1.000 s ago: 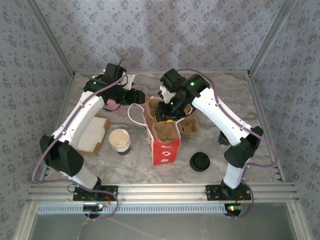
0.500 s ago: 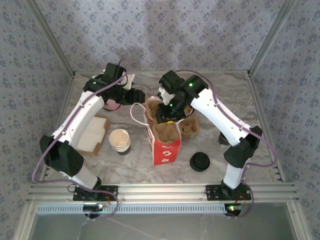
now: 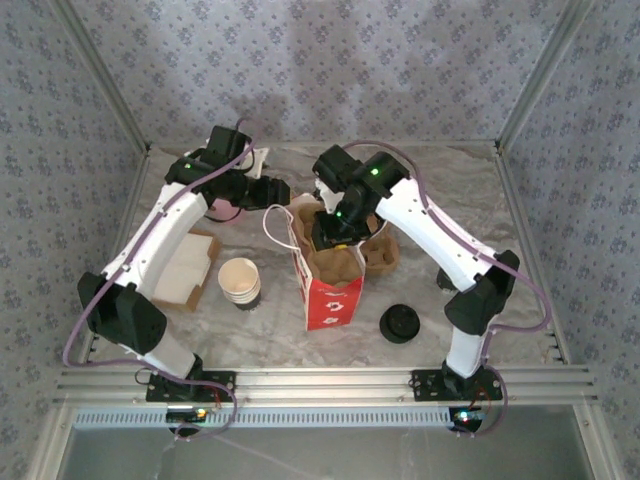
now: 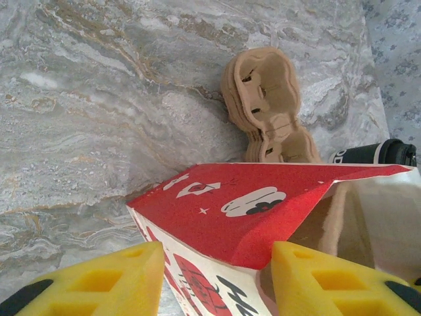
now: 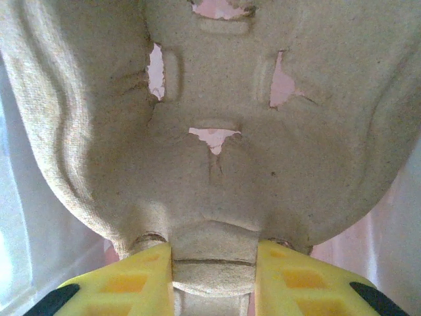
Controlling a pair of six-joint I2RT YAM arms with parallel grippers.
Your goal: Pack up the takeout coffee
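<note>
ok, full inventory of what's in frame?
bag: 1, red and white, mid-table, upright, open
carrier: 1, brown pulp, in bag's mouth
spare carriers: stack, count unclear, brown, right of bag
cups: stack, count unclear, white, no lid, left of bag
lid: 1, black, on table, near right of bag
box: 1, brown, white contents, left of cups
pink cup: 1, behind left arm, mostly hidden
table: 1, grey marble
left hand: yellow fingers, astride bag's rim
right hand: yellow fingers, clamped on carrier

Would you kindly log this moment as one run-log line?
right gripper: shut on pulp carrier, at paper bag mouth | left gripper: open, straddling bag rim | paper cups, black lid: on table
</note>
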